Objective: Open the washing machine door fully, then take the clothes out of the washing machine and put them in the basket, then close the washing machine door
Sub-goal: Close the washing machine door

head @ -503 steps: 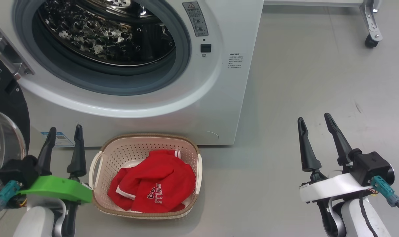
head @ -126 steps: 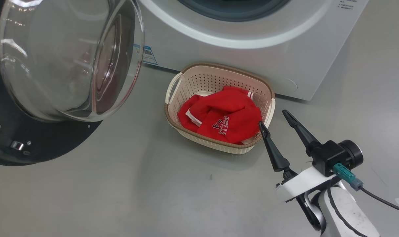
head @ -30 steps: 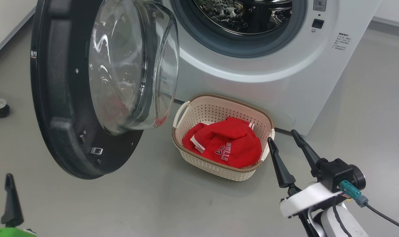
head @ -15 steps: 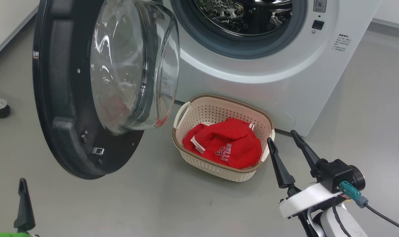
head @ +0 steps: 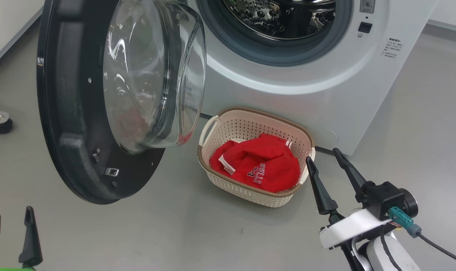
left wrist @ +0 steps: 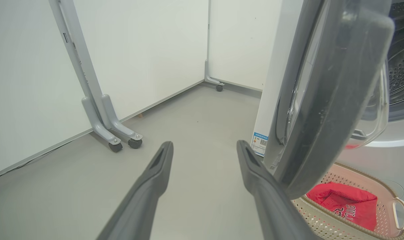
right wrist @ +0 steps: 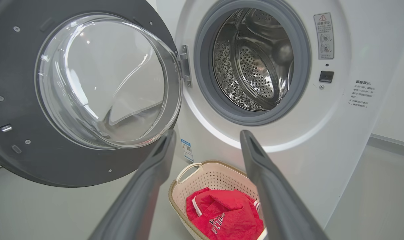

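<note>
Floor (head: 212,233): grey and smooth, meeting a white wall (left wrist: 138,50) at its left edge; everything listed below stands on it or hangs over it.
Washing machine (head: 288,94): white front-loader at the floor's far edge. Its mouth is uncovered, with a grey seal (head: 273,60) ringing a dimpled steel drum (right wrist: 252,66).
Washing machine door (head: 62,113): swung well away from the mouth on the hinge (right wrist: 185,66) at the mouth's left side. The black rim hangs above the floor and the glass bowl (head: 145,75) bulges from the inner face.
Wheeled frame (left wrist: 105,123): pale grey legs on casters at the floor's left edge, against the wall and well apart from the machine.
Basket (head: 250,128): upright on the floor, its long back side just beside the foot of the machine's front. It sits below the mouth and to the right of the door's lower rim.
Clothes (head: 265,165): a red bundle with white trim lying inside the basket, white lettering uppermost.
My right fingers (head: 311,171): spread wide and grasping nothing, over the floor just beside the basket's right end, tips pointing toward the machine.
My left fingers (head: 29,222): released, with only floor between them, low at the near left on the door's outer side. In the wrist view one of them lies just beside the door's rim, and I cannot tell whether it touches.
Blue sticker (left wrist: 260,144): low on the machine's front near its left corner, behind the door.
</note>
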Motion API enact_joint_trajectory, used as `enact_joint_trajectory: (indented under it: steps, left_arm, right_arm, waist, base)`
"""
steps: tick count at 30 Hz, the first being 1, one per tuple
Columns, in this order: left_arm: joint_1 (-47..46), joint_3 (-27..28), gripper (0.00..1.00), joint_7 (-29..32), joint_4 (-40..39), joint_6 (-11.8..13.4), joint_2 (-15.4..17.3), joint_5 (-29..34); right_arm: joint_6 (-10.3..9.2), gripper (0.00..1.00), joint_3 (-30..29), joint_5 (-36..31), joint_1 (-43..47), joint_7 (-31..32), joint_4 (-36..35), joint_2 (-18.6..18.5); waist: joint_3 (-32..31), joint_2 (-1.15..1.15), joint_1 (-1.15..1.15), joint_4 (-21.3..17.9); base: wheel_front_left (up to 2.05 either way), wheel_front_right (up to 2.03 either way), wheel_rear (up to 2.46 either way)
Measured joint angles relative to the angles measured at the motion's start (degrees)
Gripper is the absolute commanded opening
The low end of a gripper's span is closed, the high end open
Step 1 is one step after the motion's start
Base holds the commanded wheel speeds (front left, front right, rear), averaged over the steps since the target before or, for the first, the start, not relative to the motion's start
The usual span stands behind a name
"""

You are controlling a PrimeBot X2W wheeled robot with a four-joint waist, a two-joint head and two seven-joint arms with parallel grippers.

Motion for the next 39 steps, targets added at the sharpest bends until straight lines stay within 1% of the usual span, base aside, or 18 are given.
enact_joint_trajectory:
  steps: [5, 6, 7, 8, 16, 23, 26, 27, 32, 36, 39]
  left_arm:
    - [0.0, -0.1, 1.00, 0.0, 0.4, 0.0, 0.0, 0.0]
    - [0.0, -0.1, 0.96, 0.0, 0.4, 0.0, 0.0, 0.0]
    - [-0.1, -0.2, 0.54, 0.0, 0.5, 0.0, 0.0, 0.1]
    - [-0.1, -0.3, 0.00, 0.0, 0.5, 0.0, 0.0, 0.2]
    - [-0.4, -0.6, 0.00, 0.0, 0.0, 0.0, 0.1, 0.5]
    - [-1.9, -1.4, 0.00, -0.2, -2.2, 0.0, 2.5, 2.5]
    - [-2.3, -1.7, 0.00, -0.2, -2.4, 0.0, 3.2, 1.7]
    - [-3.2, -1.7, 0.00, -0.2, -2.4, 0.0, 2.5, -3.2]
    - [-5.7, -2.1, 0.00, 2.1, -2.7, 0.0, 0.8, -15.4]
    - [-8.2, 0.3, 0.00, 5.6, -3.7, 0.0, -0.8, -27.1]
    - [-10.6, 1.9, 0.00, 9.5, -4.5, 0.0, -2.2, -36.4]
  right_arm:
    - [0.00, 1.00, -0.1, 0.0, 0.0, 0.0, -0.1, 0.0]
    - [0.00, 1.00, -0.1, 0.0, 0.0, 0.0, -0.1, 0.0]
    - [0.00, 1.00, -0.1, 0.0, 0.0, 0.0, -0.2, 0.0]
    - [0.00, 1.00, -0.1, 0.0, 0.0, 0.0, -0.2, 0.0]
    - [0.00, 1.00, -0.1, 0.0, 0.0, 0.0, -0.2, 0.1]
    - [0.00, 1.00, -0.1, 0.0, 0.0, 0.0, -0.2, 0.1]
    - [0.00, 1.00, -0.1, 0.0, 0.1, 0.0, -0.2, 0.1]
    - [0.00, 1.00, -0.1, -0.1, 0.0, 0.0, -0.2, 0.1]
    - [0.00, 1.00, 0.1, -0.2, 0.0, 0.0, -0.1, 0.1]
    - [0.01, 1.00, 0.4, -0.5, 0.0, 0.0, 0.0, 0.1]
    - [0.01, 1.00, 0.3, -0.5, 0.0, 0.0, 0.1, 0.1]
  waist:
    - [0.0, 0.00, 0.00, 0.1]
    - [0.0, 0.00, 0.00, 0.1]
    - [0.0, 0.00, 0.00, 0.1]
    - [0.0, 0.00, 0.00, 0.1]
    - [0.2, 0.00, 0.00, 0.1]
    - [0.7, 0.00, 0.00, 0.2]
    - [0.9, 0.00, 0.00, 0.2]
    - [1.0, 0.00, 0.00, 0.1]
    - [1.4, 0.00, 0.00, 0.0]
    - [1.8, 0.00, 0.00, -0.2]
    - [2.0, 0.00, 0.00, -0.3]
  base:
    - [0.00, 0.00, 0.00]
    - [0.00, 0.00, 0.00]
    - [0.00, 0.00, 0.00]
    - [0.00, 0.00, 0.00]
    - [0.00, 0.00, 0.00]
    - [0.00, 0.00, 0.00]
    - [0.00, 0.00, 0.00]
    - [0.00, 0.00, 0.00]
    - [0.00, 0.00, 0.00]
    - [0.00, 0.00, 0.00]
    - [0.00, 0.00, 0.00]
